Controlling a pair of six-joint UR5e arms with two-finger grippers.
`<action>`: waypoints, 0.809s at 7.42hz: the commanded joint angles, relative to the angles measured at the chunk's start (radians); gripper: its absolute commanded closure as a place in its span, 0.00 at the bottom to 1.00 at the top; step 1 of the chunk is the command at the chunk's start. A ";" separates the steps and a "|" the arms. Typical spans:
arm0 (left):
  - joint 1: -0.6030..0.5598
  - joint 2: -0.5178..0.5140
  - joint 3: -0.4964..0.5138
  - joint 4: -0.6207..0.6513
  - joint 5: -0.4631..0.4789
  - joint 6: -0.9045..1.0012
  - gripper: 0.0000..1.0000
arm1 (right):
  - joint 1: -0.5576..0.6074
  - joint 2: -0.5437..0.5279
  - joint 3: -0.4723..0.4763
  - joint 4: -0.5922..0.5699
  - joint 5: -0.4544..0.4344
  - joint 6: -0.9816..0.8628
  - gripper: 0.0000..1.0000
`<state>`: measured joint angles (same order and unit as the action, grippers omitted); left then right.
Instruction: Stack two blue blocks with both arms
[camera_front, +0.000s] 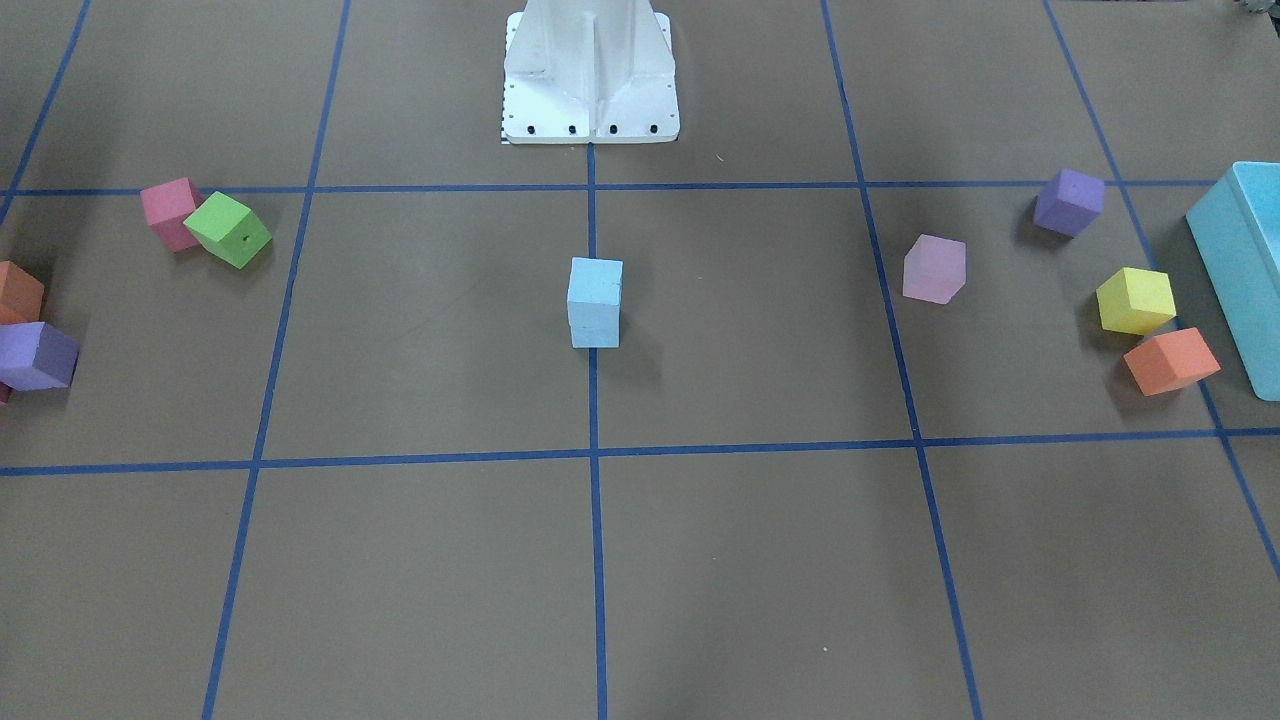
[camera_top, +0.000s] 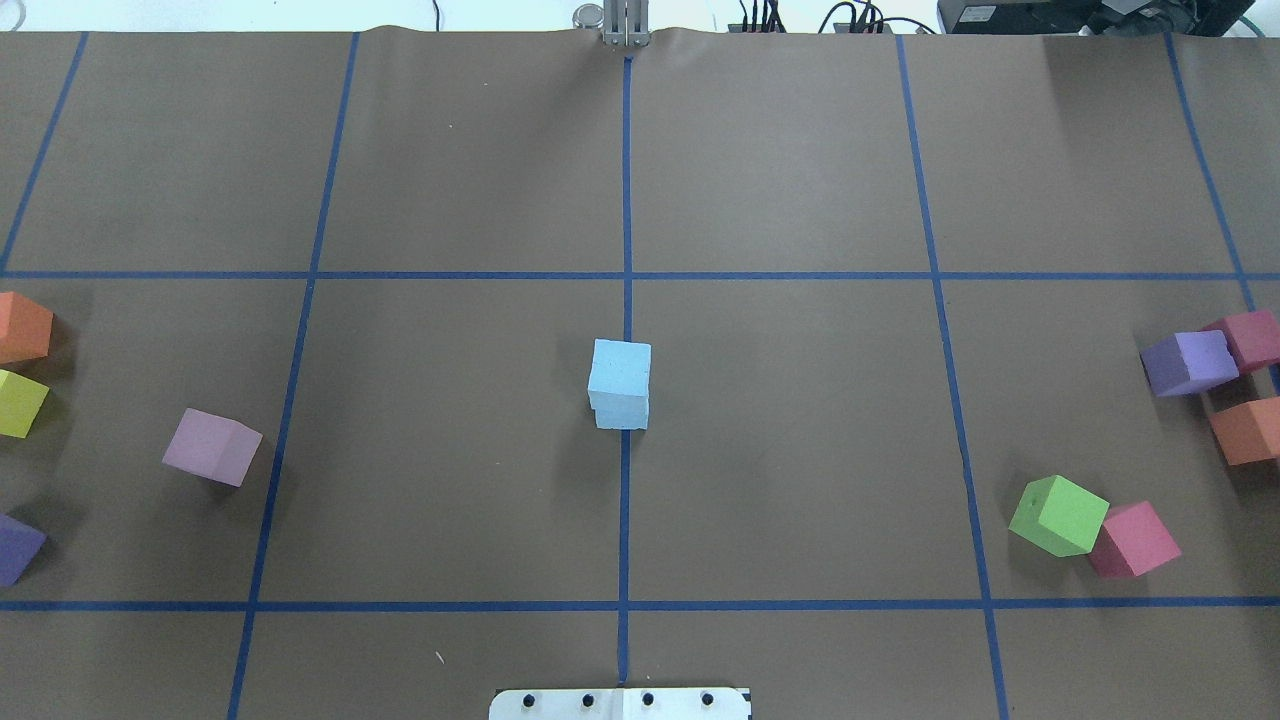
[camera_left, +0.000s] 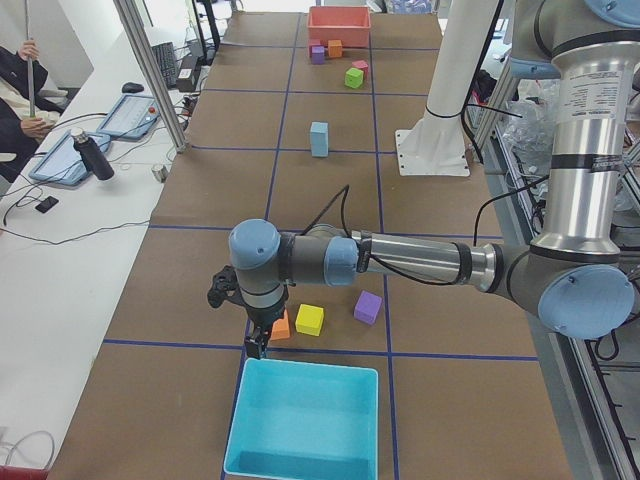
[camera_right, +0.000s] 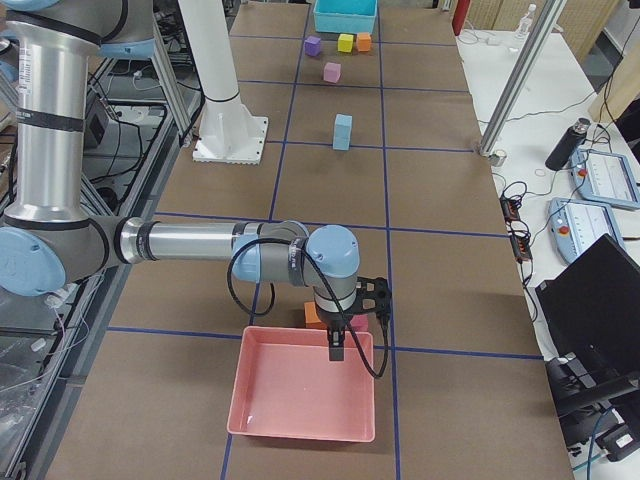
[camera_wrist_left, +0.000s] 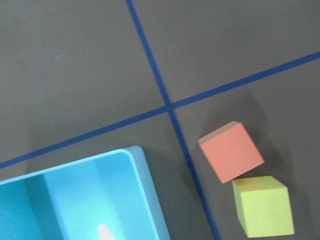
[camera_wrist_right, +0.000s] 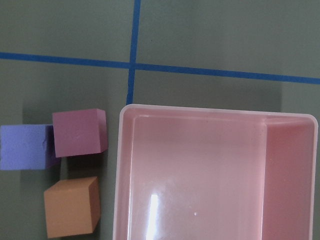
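The two blue blocks stand stacked in the middle of the table on the centre tape line, the upper block (camera_front: 595, 282) on the lower block (camera_front: 596, 332), nearly flush. The stack also shows in the overhead view (camera_top: 620, 370) and in both side views (camera_left: 319, 139) (camera_right: 342, 131). No gripper touches it. My left gripper (camera_left: 256, 348) hangs over the table's left end, above the near edge of the turquoise bin (camera_left: 305, 425). My right gripper (camera_right: 337, 350) hangs over the pink bin (camera_right: 300, 395) at the right end. The left one is open; I cannot tell whether the right one is open or shut.
An orange cube (camera_wrist_left: 231, 151) and a yellow cube (camera_wrist_left: 262, 206) lie by the turquoise bin (camera_wrist_left: 75, 200). Dark pink (camera_wrist_right: 80, 132), purple (camera_wrist_right: 25, 147) and orange (camera_wrist_right: 71, 206) cubes lie beside the pink bin (camera_wrist_right: 210, 175). The white pedestal (camera_front: 590, 70) stands behind the stack.
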<state>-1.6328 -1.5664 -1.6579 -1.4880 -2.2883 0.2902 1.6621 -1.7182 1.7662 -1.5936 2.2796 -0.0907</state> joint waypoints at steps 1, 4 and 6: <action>-0.025 0.025 -0.002 -0.005 -0.069 -0.008 0.02 | -0.001 -0.003 -0.002 0.023 0.005 0.014 0.00; -0.024 0.029 -0.005 -0.037 -0.086 0.003 0.02 | -0.001 -0.001 -0.004 0.023 0.003 0.015 0.00; -0.025 0.031 0.000 -0.043 -0.079 -0.003 0.02 | -0.001 -0.001 -0.004 0.023 0.003 0.015 0.00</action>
<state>-1.6578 -1.5372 -1.6606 -1.5262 -2.3705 0.2890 1.6613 -1.7196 1.7626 -1.5708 2.2826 -0.0754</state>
